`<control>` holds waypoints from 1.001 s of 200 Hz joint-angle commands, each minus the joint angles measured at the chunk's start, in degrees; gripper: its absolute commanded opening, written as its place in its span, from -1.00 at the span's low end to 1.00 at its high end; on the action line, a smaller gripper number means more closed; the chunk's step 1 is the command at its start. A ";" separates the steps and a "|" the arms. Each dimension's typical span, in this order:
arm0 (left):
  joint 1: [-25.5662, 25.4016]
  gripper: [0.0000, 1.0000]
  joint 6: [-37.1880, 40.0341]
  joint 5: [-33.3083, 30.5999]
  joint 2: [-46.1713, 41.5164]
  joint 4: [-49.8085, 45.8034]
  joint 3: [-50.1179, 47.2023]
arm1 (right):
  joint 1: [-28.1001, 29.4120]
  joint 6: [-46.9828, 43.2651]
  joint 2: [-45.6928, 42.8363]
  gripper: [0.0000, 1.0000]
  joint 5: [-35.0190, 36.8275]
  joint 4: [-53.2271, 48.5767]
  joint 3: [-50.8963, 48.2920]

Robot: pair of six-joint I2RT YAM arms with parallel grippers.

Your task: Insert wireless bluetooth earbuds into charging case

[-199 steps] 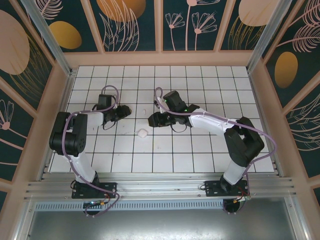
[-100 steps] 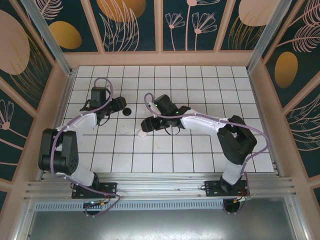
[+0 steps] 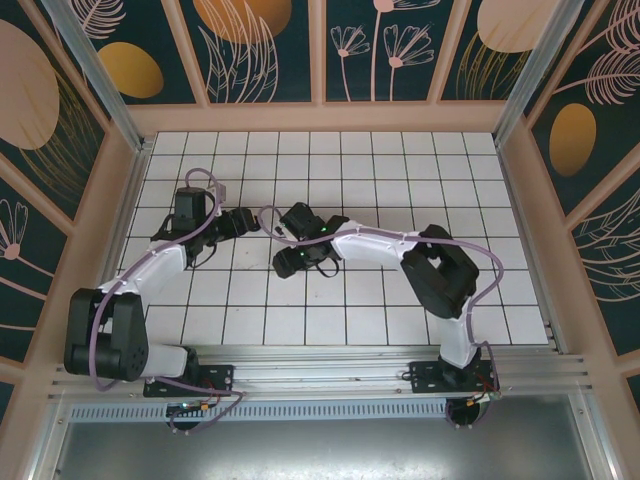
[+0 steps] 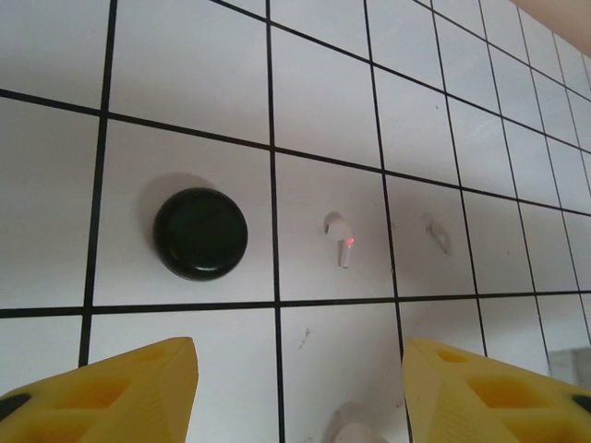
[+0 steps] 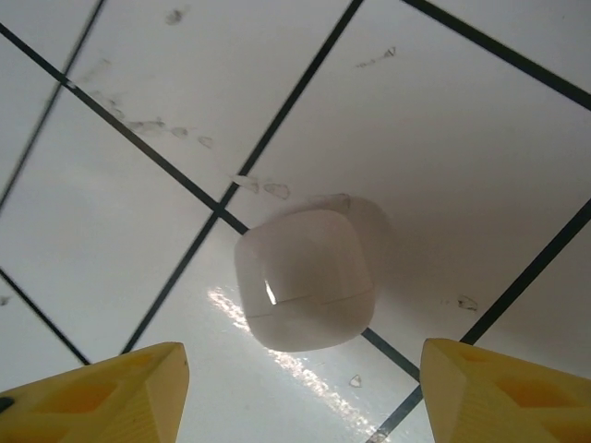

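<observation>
White tiled desk (image 3: 400,165) inside a pen with flower-painted walls; no earbud is seen in a case yet.
The left end effector (image 4: 300,397) hangs open and empty near a shut black case (image 4: 200,233) and two loose white earbuds (image 4: 341,242). The right end effector (image 5: 300,392), open and empty, hovers over a shut white case (image 5: 303,291). Both cases' insides are hidden.

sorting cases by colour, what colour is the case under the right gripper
White charging case, glossy; clearest in the right wrist view.

Left pincer (image 4: 300,392) spread, right pincer (image 5: 303,392) spread wide
</observation>
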 commanded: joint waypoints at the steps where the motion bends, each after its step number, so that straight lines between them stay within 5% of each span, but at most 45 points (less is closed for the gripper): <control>1: -0.03 0.19 0.31 2.38 -0.94 -0.25 -1.07 | 0.59 -3.40 2.37 0.39 4.15 -3.23 2.86; 100: -0.05 0.19 0.21 4.42 0.46 0.34 -1.03 | 1.94 -11.93 8.18 0.42 3.08 -1.61 6.57; 200: -0.03 0.18 0.99 6.48 0.37 0.63 -0.99 | 1.41 -14.88 7.10 -0.09 2.78 -1.61 4.04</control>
